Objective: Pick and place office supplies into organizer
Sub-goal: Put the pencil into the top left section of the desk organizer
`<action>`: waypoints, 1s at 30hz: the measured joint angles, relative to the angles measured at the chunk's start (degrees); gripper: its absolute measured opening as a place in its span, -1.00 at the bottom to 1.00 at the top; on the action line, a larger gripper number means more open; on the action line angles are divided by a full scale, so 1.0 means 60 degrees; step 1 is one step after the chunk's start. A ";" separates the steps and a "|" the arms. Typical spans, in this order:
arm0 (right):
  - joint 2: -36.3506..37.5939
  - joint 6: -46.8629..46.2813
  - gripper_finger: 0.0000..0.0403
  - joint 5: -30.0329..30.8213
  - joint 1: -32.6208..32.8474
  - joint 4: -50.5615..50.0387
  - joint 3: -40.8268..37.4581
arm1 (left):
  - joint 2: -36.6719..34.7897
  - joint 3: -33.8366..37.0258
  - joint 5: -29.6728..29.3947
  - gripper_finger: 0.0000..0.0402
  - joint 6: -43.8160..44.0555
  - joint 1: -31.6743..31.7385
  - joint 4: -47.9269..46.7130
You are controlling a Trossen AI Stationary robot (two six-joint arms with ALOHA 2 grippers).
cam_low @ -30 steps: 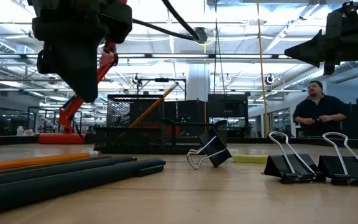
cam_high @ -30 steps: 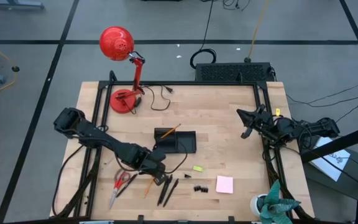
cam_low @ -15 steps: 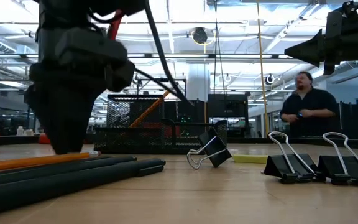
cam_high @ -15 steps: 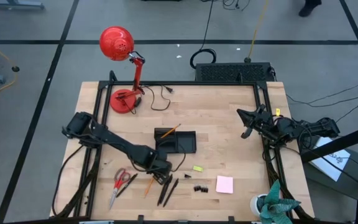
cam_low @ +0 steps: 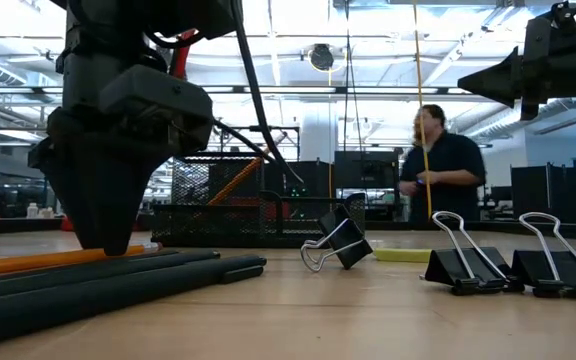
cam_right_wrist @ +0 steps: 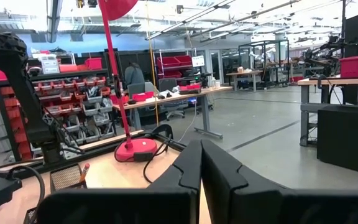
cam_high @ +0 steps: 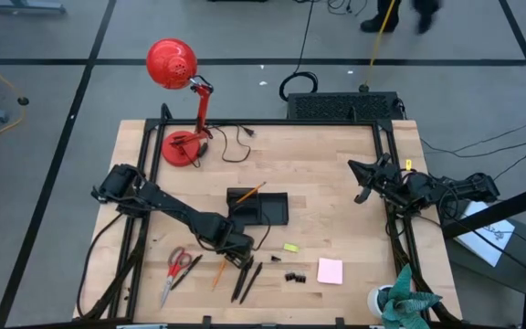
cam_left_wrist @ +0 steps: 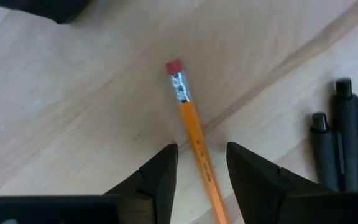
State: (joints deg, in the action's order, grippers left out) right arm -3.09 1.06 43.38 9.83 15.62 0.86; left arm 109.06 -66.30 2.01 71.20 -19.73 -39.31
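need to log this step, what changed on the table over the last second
The left hand has come down from above the pens to the tabletop, and its open fingers now straddle the orange pencil without gripping it. In the room behind, a person has walked across. The right hand, shut, the organizer, binder clips and sticky-note pad are unchanged.

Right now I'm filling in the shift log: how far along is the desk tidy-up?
Done: one orange pencil leans in the organizer.

In hand: the left end effector straddles the second pencil, fingers open, not yet gripping.

Left: scissors, black pens, clips, the yellow piece and the pink pad.

The right end effector waits at the table's right edge.
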 joint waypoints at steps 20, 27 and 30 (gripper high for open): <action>0.0000 0.0004 -0.98 0.0003 0.0002 0.0000 0.0001 | 0.0608 -0.0058 -0.1341 -0.37 0.0130 -0.0108 -0.0113; 0.0000 0.0003 -0.98 0.0000 0.0000 -0.0001 0.0000 | 0.0619 -0.0058 -0.1572 -0.37 -0.0094 -0.0172 -0.0084; 0.0000 0.0003 -0.98 0.0000 0.0002 -0.0001 -0.0002 | 0.0623 -0.0058 -0.1670 -0.37 -0.0091 -0.0233 -0.0073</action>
State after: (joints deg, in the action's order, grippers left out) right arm -3.09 1.08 43.38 9.84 15.62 0.84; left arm 112.79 -66.65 -8.00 70.65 -21.12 -39.75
